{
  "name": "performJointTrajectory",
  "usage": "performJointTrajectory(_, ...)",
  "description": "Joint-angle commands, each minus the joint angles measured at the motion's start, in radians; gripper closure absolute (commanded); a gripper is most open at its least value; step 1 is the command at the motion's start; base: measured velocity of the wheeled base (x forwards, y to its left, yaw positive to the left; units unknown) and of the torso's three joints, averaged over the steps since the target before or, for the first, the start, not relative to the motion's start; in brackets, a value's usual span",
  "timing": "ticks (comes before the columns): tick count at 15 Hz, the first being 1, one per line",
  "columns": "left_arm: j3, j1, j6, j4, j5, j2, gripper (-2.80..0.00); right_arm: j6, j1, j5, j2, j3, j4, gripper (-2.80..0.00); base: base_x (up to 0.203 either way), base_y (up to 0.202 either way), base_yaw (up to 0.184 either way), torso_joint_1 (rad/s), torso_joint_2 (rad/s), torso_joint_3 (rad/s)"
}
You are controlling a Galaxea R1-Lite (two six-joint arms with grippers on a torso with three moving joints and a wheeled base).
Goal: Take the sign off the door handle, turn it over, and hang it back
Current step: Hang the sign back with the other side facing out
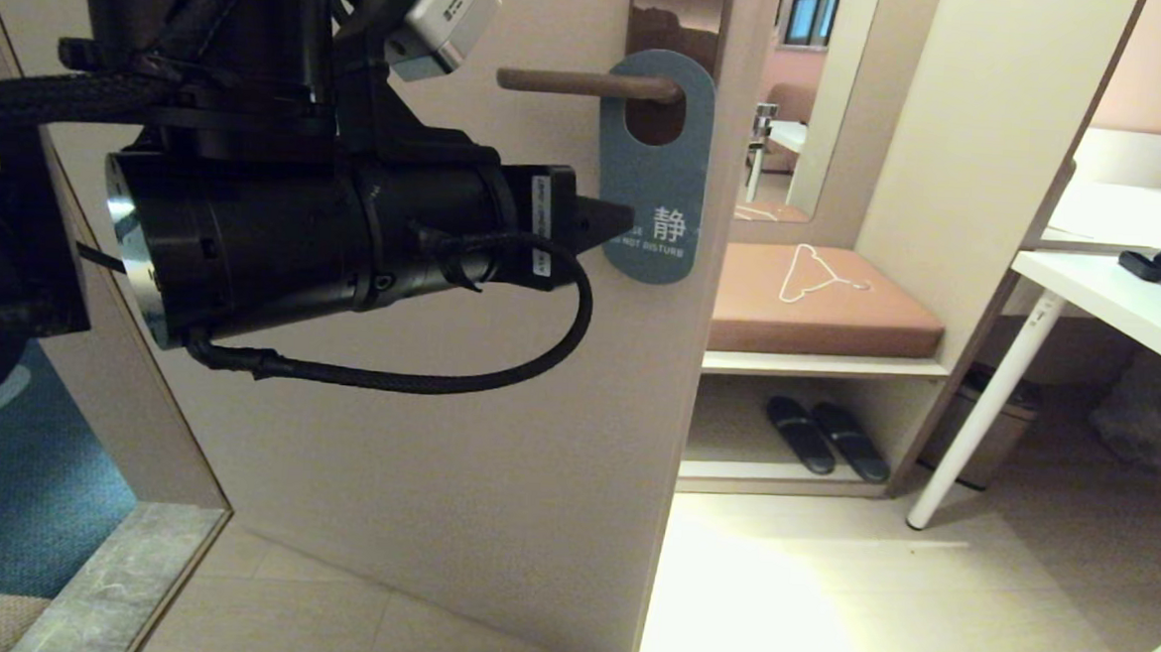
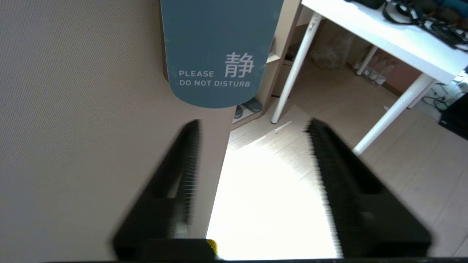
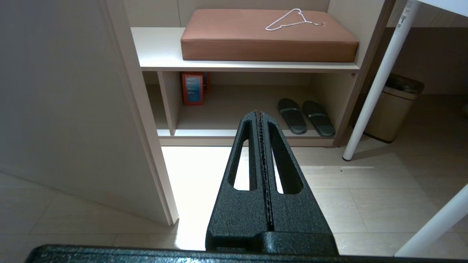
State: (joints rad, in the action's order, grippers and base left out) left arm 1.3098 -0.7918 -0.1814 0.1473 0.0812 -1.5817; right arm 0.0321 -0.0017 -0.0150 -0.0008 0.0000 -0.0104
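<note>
Left tool [image 2: 252,126]: raised in front of the door, level with the lower part of the sign, tips just short of its bottom edge; fingers [image 2: 182,164] stand apart with a clear gap, nothing between them.
Right tool [image 3: 260,115]: low and off to the side, pointing level toward the shelf unit; fingers pressed together, holding nothing.
Sign [image 1: 655,186]: hangs on the door handle by its large hole, slate-blue face outward, white "PLEASE DO NOT DISTURB" and a Chinese character near the bottom; lies flat against the door close to its free edge.
Door handle [image 1: 588,84]: straight brown lever, horizontal, passing through the sign's hole; backplate [image 1: 678,13] rises above it.
Door [image 1: 414,476]: beige, standing open, edge toward the room.
Shelf unit [image 3: 241,65]: beyond the door; brown cushion [image 3: 268,36] on top with a wire hanger [image 3: 292,20] on it, dark slippers [image 3: 305,117] below.
Bench [image 1: 1129,295]: white, far right, well apart from the door.
</note>
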Motion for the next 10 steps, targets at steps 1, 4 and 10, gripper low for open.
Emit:
performJointTrajectory(1,0.009,-0.004,0.0,0.004,-0.001,-0.003,0.0,0.0,0.0,0.0,0.001,0.0,0.0,0.0,0.0,0.0,0.0,0.0,0.0,0.0)
performJointTrajectory(4,0.052,-0.01,-0.001,0.06,-0.006,-0.07,0.0,0.0,0.0,0.0,0.001,0.0,0.0,0.0,0.0,0.0,0.0,0.0,0.0,0.0)
performJointTrajectory(10,0.124,-0.023,-0.001,0.078,-0.008,-0.181,0.0,0.0,0.0,0.0,0.001,0.0,0.0,0.0,0.0,0.0,0.0,0.0,0.0,0.0)
